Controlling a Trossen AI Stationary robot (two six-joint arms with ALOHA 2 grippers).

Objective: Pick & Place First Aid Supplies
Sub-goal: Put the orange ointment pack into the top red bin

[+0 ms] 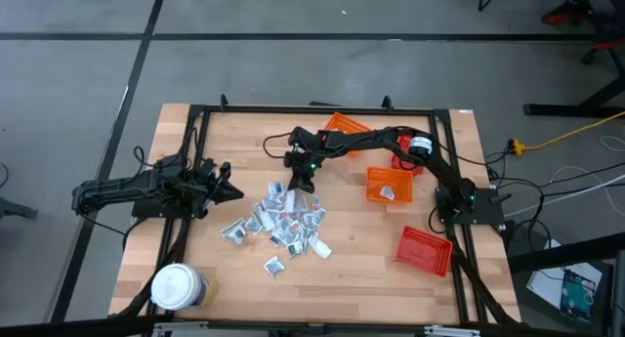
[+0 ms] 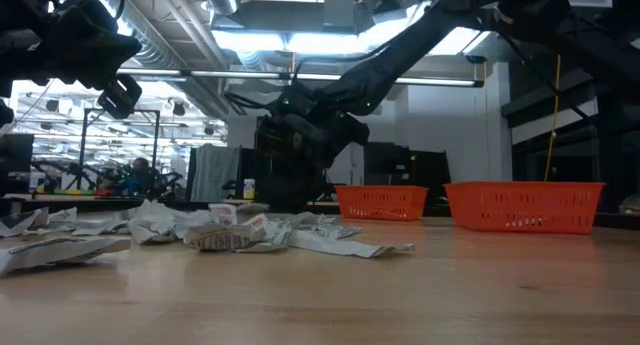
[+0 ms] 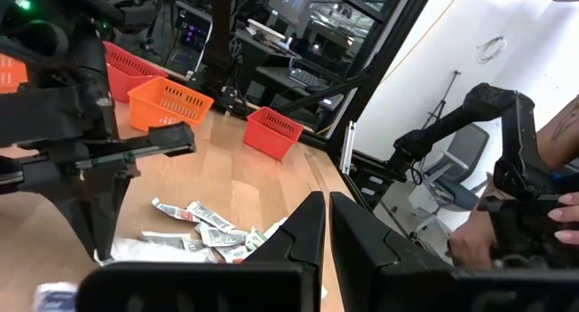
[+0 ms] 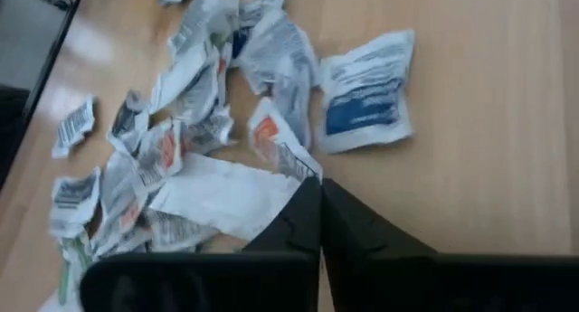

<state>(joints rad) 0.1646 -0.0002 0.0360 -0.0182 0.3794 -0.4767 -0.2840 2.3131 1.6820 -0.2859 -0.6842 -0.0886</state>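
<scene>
The first aid supplies (image 1: 278, 220) lie as a loose pile of small silvery-white sachets on the middle of the wooden table, also in the right wrist view (image 4: 181, 122) and the low view (image 2: 220, 230). My right gripper (image 1: 298, 179) reaches in from the right to the pile's far edge. It slants down and is shut (image 4: 318, 184) at a sachet with orange print (image 4: 276, 145). A blue-printed sachet (image 4: 366, 90) lies flat just beyond it. My left gripper (image 1: 234, 191) waits at the table's left side, level and shut (image 3: 327, 217), holding nothing. My right gripper has its two fingertips closed on the near corner (image 4: 306, 170) of the orange-printed sachet, at its striped edge. The fingers come slanting down from the table's right and far side. The sachet still lies flat on the pile and the table.
An orange basket (image 1: 376, 176) with one sachet (image 1: 389, 191) in it stands right of the pile. A second orange basket (image 1: 344, 123) is at the far edge, a red one (image 1: 425, 249) near right. A white-lidded jar (image 1: 178, 286) stands near left. A person's hand (image 3: 561, 212) shows beyond the table.
</scene>
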